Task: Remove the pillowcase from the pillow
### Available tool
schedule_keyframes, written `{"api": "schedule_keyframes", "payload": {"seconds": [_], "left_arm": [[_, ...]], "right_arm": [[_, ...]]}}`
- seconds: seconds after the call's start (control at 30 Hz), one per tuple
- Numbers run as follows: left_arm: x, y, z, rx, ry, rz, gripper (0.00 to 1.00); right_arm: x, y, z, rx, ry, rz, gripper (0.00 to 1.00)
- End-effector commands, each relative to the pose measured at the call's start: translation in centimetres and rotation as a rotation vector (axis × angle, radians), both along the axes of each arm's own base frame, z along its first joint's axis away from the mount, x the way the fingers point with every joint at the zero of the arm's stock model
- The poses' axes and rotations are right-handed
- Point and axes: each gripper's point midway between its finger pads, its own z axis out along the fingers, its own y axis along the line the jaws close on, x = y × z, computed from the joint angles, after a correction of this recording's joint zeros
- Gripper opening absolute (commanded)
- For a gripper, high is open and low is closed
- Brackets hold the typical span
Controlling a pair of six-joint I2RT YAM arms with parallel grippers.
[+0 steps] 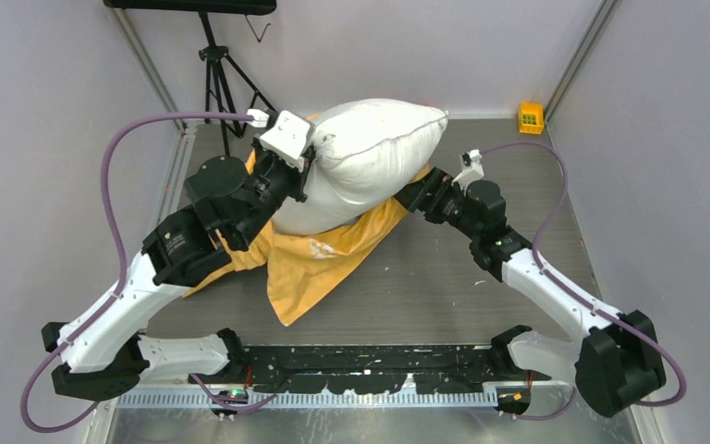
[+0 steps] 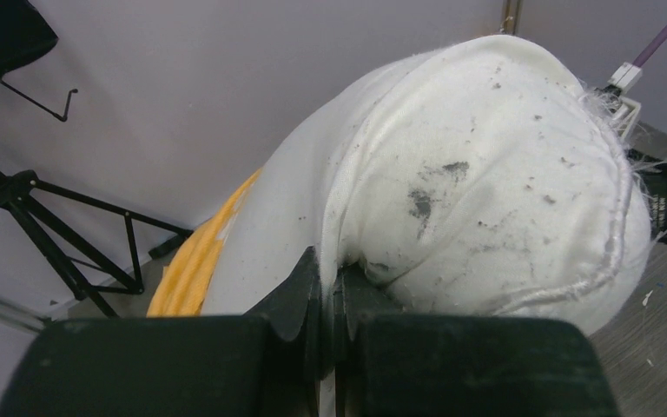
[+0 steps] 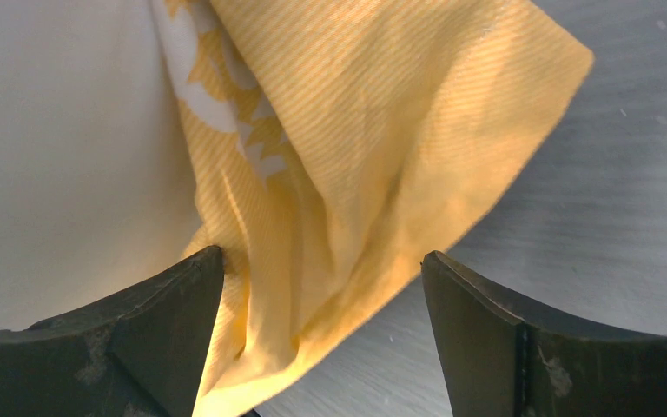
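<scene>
The plump white pillow (image 1: 370, 157) stands tilted at the table's back middle, bare on top. It fills the left wrist view (image 2: 486, 174), with dark specks. The orange-yellow pillowcase (image 1: 319, 254) lies crumpled under and in front of it. My left gripper (image 1: 307, 176) is shut on a fold of the pillow's fabric at its left end (image 2: 330, 278). My right gripper (image 1: 416, 192) is open at the pillow's lower right, its fingers either side of a pillowcase fold (image 3: 347, 148). The left finger (image 3: 165, 321) touches that fold; the pillow (image 3: 61, 148) is beside it.
A black tripod (image 1: 222, 74) stands at the back left, also in the left wrist view (image 2: 61, 226). A small yellow block (image 1: 531, 117) sits at the back right corner. Grey walls close the table on three sides.
</scene>
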Motion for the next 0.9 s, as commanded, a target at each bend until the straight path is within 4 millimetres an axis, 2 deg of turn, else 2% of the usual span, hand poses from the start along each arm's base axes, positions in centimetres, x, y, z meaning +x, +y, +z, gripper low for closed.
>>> {"api": "schedule_keyframes", "payload": {"seconds": [0.0,0.07,0.13,0.23,0.3,0.37,0.43,0.5,0.57,0.63,0.73,0.8,0.87], "left_arm": [[-2.7,2.8,11.0,-0.331,-0.197,-0.048,0.0],[-3.4,3.4,11.9,-0.367,-0.213,-0.062,0.0],[-3.9,4.0,12.8,-0.404,-0.228,-0.073,0.0],[-4.6,4.7,14.0,-0.463,-0.243,-0.083,0.0],[-4.9,5.5,14.6,-0.514,-0.233,-0.076,0.0],[-5.4,5.9,15.2,-0.553,-0.226,-0.088,0.0],[-5.9,6.5,15.6,-0.579,-0.232,-0.096,0.0],[-6.0,6.8,15.7,-0.586,-0.238,-0.09,0.0],[-5.8,6.9,15.4,-0.574,-0.234,-0.073,0.0],[-5.5,6.9,14.9,-0.564,-0.228,-0.059,0.0],[-5.0,6.6,14.1,-0.548,-0.223,-0.041,0.0],[-4.8,6.6,13.9,-0.537,-0.226,-0.028,0.0],[-4.6,6.7,13.8,-0.524,-0.228,-0.019,0.0]], "right_arm": [[2.2,2.7,7.9,0.164,-0.24,0.089,0.89],[3.5,3.3,8.1,0.24,-0.215,0.077,0.89],[5.3,4.0,7.0,0.285,-0.156,0.06,0.87],[8.7,5.1,0.2,0.198,0.083,0.01,0.8],[9.4,5.3,-4.6,0.114,0.233,-0.013,0.79],[9.1,5.4,-8.5,0.061,0.343,-0.019,0.79],[8.7,5.3,-11.1,0.024,0.405,-0.025,0.79],[8.3,4.9,-12.7,0.0,0.431,-0.034,0.79],[8.2,4.3,-13.1,-0.013,0.435,-0.042,0.79],[8.3,3.8,-12.2,0.005,0.42,-0.031,0.79],[8.5,3.2,-8.5,0.081,0.347,0.039,0.81],[7.8,3.6,-5.6,0.147,0.277,0.118,0.82],[7.0,4.1,-3.5,0.198,0.235,0.177,0.85]]}}
